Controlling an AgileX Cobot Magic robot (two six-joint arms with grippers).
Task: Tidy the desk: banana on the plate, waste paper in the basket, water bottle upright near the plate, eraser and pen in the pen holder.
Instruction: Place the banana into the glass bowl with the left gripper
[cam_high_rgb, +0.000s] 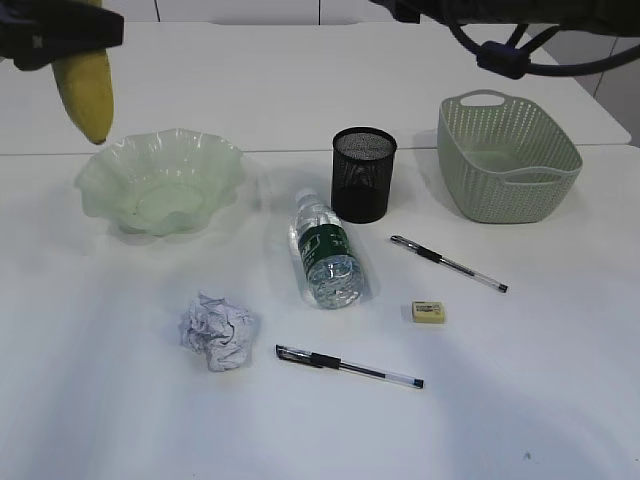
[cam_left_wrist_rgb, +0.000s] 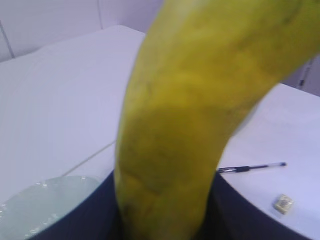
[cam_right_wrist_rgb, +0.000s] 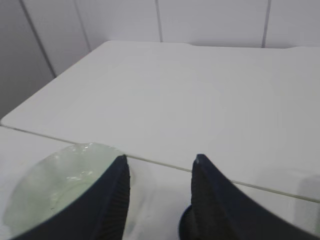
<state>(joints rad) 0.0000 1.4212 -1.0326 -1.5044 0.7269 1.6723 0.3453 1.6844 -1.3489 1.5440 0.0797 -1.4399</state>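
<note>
My left gripper (cam_high_rgb: 60, 38) is shut on a yellow banana (cam_high_rgb: 87, 92) and holds it in the air at the far left, above the left rim of the pale green wavy plate (cam_high_rgb: 228, 160). The banana (cam_left_wrist_rgb: 200, 110) fills the left wrist view. A water bottle (cam_high_rgb: 325, 252) lies on its side at mid-table. A crumpled waste paper (cam_high_rgb: 217, 332) lies at front left. Two pens (cam_high_rgb: 448, 264) (cam_high_rgb: 348, 366) and a yellow eraser (cam_high_rgb: 428, 312) lie on the table. A black mesh pen holder (cam_high_rgb: 363, 173) and a green basket (cam_high_rgb: 506, 156) stand behind. My right gripper (cam_right_wrist_rgb: 161, 165) is open and empty.
The table is white with a seam (cam_high_rgb: 290, 152) across it behind the plate. The right arm's cables (cam_high_rgb: 500, 50) hang at the top right above the basket. The plate (cam_right_wrist_rgb: 45, 185) and the pen holder's rim (cam_right_wrist_rgb: 186, 225) show in the right wrist view.
</note>
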